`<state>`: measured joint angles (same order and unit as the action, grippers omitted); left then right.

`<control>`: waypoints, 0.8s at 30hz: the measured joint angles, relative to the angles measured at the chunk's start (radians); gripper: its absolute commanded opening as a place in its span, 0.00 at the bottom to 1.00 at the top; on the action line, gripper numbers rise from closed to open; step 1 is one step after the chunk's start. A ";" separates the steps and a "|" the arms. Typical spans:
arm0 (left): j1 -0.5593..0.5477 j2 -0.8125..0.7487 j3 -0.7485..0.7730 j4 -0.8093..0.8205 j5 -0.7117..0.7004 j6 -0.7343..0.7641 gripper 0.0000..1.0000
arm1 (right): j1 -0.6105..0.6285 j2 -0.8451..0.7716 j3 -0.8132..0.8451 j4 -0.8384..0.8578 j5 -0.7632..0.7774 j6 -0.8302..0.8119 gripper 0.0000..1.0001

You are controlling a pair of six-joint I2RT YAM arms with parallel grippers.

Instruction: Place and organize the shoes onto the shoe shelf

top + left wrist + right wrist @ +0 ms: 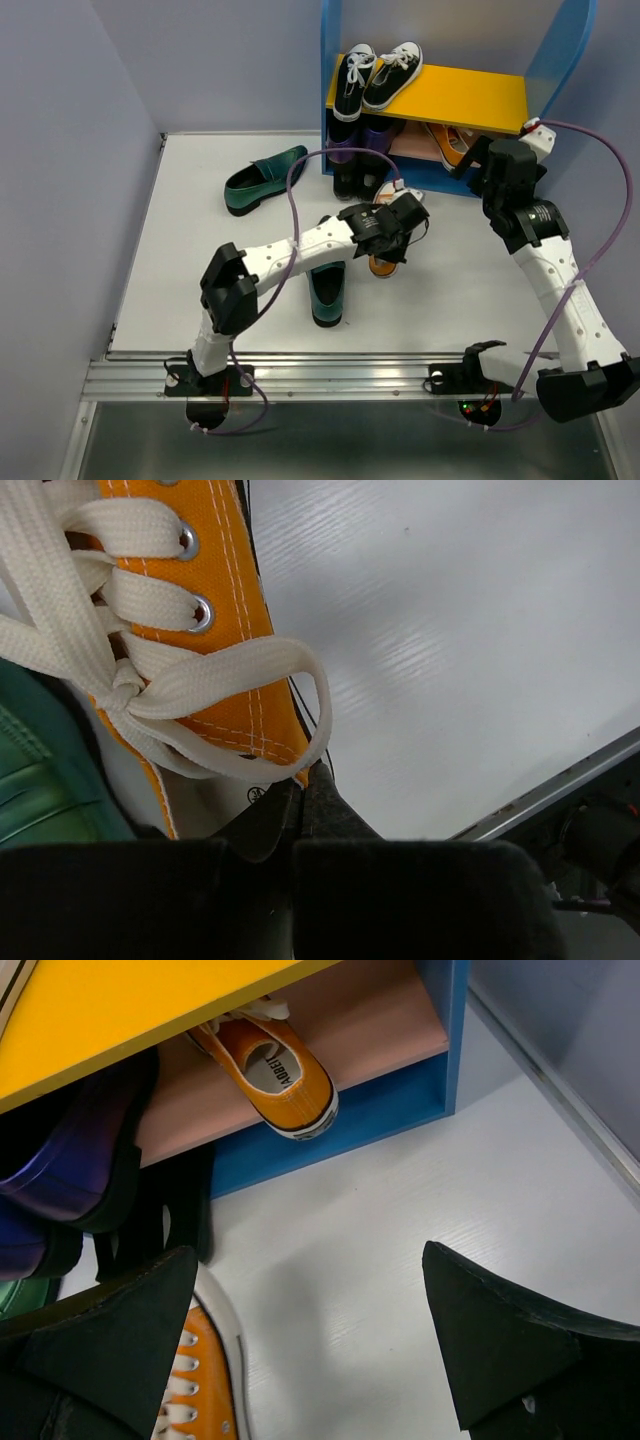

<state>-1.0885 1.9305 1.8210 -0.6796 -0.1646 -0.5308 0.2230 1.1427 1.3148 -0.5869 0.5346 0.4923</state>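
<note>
Two left fingers (335, 815) pinching orange sneaker (235, 610), two right fingers (500, 1335) spread wide, empty.

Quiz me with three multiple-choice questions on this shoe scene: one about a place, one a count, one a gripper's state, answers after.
1. What does the shelved orange sneaker rest on? A yellow upper board; B pinkish lower board; C a purple shoe.
2. How many green loafers lie on the table? A one; B two; C three.
3. The right gripper is: A open, empty; B shut on a lace; C shut on a loafer.
Answers: B, the pinkish board shows under its sole; B, a second lies nearer the arms; A, its fingers stand wide apart over bare table.
</note>
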 measured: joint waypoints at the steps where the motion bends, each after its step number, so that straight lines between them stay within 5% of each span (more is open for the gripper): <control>1: -0.006 0.025 0.011 0.008 0.008 0.005 0.00 | 0.000 -0.008 0.000 -0.006 0.010 0.000 1.00; 9: -0.023 0.215 0.075 0.074 0.031 0.033 0.00 | -0.001 -0.049 -0.003 -0.053 0.058 0.002 1.00; 19: -0.022 0.355 0.203 0.069 0.053 0.078 0.69 | -0.008 -0.063 -0.006 -0.093 0.089 0.005 1.00; 24: -0.022 0.212 0.151 0.056 0.042 0.090 0.70 | -0.008 -0.063 -0.016 -0.095 0.089 0.011 1.00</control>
<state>-1.1107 2.1426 1.9724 -0.6231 -0.1226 -0.4408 0.2153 1.0794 1.2991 -0.6823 0.6235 0.5030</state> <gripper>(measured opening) 0.695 0.998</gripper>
